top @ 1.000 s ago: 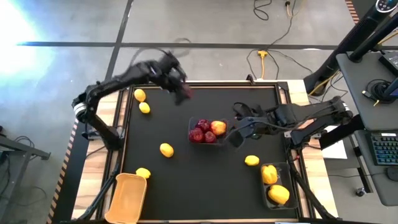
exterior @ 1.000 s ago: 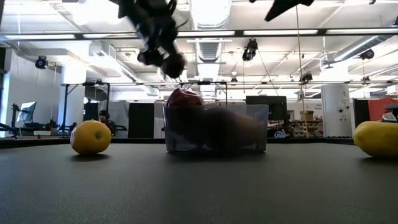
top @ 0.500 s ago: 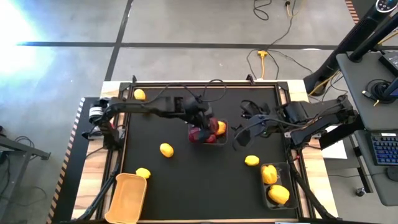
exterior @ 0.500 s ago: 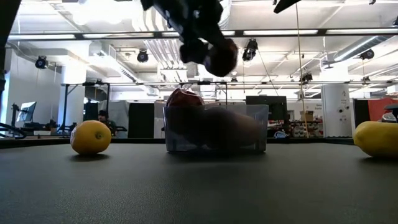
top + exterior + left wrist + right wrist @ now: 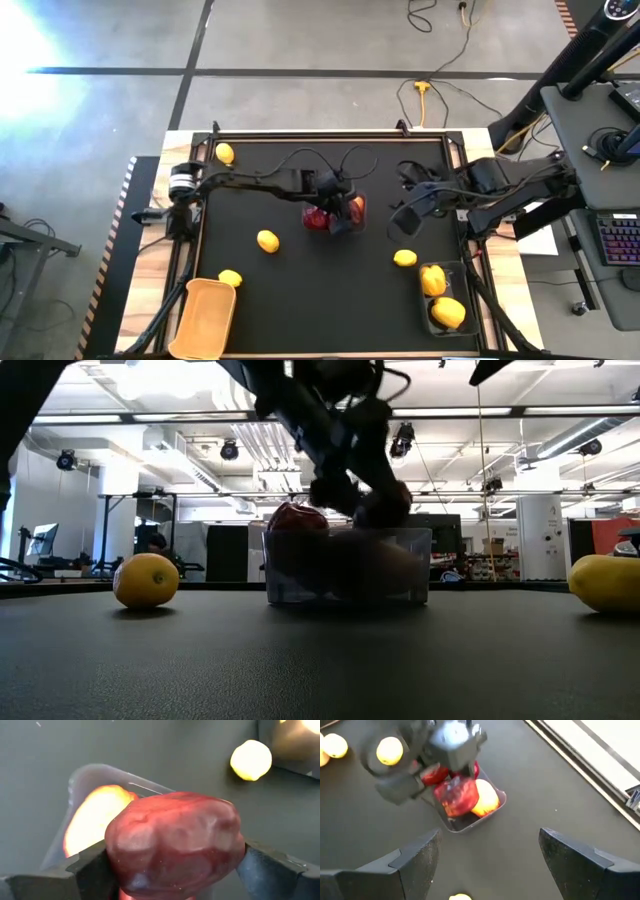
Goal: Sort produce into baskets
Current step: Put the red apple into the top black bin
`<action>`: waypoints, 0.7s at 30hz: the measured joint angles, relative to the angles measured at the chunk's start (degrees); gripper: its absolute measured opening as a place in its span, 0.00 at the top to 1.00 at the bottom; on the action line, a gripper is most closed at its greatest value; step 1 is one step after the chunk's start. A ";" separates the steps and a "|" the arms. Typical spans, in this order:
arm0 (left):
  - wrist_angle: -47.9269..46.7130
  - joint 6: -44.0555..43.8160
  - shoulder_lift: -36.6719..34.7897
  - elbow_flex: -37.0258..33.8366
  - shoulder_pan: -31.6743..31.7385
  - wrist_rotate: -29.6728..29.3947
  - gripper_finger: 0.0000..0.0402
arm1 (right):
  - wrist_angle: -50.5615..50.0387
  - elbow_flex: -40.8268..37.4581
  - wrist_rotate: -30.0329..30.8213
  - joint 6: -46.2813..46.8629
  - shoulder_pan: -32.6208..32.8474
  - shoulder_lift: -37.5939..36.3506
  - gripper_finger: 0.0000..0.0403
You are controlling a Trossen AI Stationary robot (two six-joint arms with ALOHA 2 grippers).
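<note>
Over the clear bin (image 5: 357, 205), the left tool (image 5: 338, 213) holds a dark-red fruit (image 5: 172, 840).

The left arm (image 5: 260, 181) hides much of the clear bin (image 5: 358, 208).

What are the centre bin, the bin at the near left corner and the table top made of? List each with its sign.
Centre bin: clear, glossy plastic, it seems; fruit shows through its walls.
Corner bin: opaque yellow-orange plastic, probably, smooth moulded rim.
Table top: matte black surface, possibly a mat; no glare.
</note>
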 joint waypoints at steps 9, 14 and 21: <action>-0.63 -2.66 2.18 3.70 0.30 3.89 0.12 | 0.17 0.02 0.45 -3.35 -0.02 -0.88 0.19; -4.76 -0.04 1.32 5.81 0.30 3.51 0.12 | 0.21 0.02 1.44 -3.65 -0.02 -0.66 0.19; -3.35 1.72 1.94 5.19 0.40 8.11 0.12 | 0.43 0.02 4.66 -2.47 -0.02 -0.27 0.19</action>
